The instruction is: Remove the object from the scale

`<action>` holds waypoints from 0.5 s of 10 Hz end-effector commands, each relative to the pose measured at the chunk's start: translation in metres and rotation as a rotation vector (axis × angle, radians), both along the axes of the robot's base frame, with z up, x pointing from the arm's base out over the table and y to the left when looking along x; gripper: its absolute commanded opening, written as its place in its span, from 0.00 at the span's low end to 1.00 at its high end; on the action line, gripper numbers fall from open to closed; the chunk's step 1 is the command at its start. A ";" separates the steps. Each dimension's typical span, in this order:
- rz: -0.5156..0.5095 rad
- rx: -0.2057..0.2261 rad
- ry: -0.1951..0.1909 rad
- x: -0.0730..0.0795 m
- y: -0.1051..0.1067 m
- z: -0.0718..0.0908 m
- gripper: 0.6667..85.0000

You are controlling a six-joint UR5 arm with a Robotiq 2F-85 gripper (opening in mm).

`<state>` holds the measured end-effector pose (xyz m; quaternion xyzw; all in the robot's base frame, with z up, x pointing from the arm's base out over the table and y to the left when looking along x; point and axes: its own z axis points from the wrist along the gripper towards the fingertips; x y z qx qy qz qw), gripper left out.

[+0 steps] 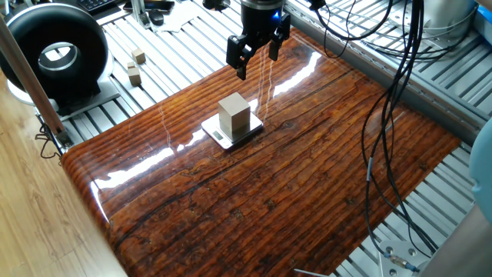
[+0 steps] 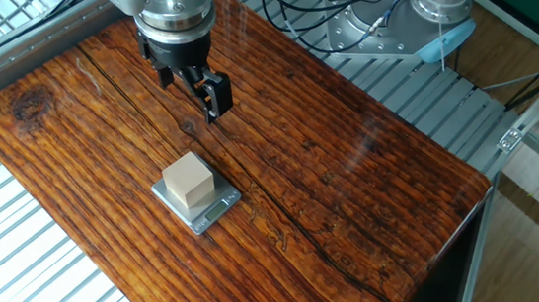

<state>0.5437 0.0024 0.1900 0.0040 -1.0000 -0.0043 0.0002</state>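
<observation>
A pale beige wooden block, the object (image 1: 234, 115) (image 2: 188, 181), stands upright on the scale (image 1: 247, 131) (image 2: 218, 209), a thin silver-white square plate lying on the glossy wooden tabletop. My gripper (image 1: 257, 58) (image 2: 192, 90) hangs open in the air beyond the block, toward the far edge of the board, with nothing between its dark fingers. It is clearly apart from the block and the scale.
Two small wooden cubes (image 1: 136, 65) lie on the slatted metal surface beside a black ring-shaped device (image 1: 54, 54). Black cables (image 1: 400, 92) hang down over the right side of the board. The robot base (image 2: 431, 18) stands past the table's far end.
</observation>
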 end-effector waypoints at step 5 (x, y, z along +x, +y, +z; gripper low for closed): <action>-0.057 -0.115 -0.066 0.017 -0.026 -0.001 0.00</action>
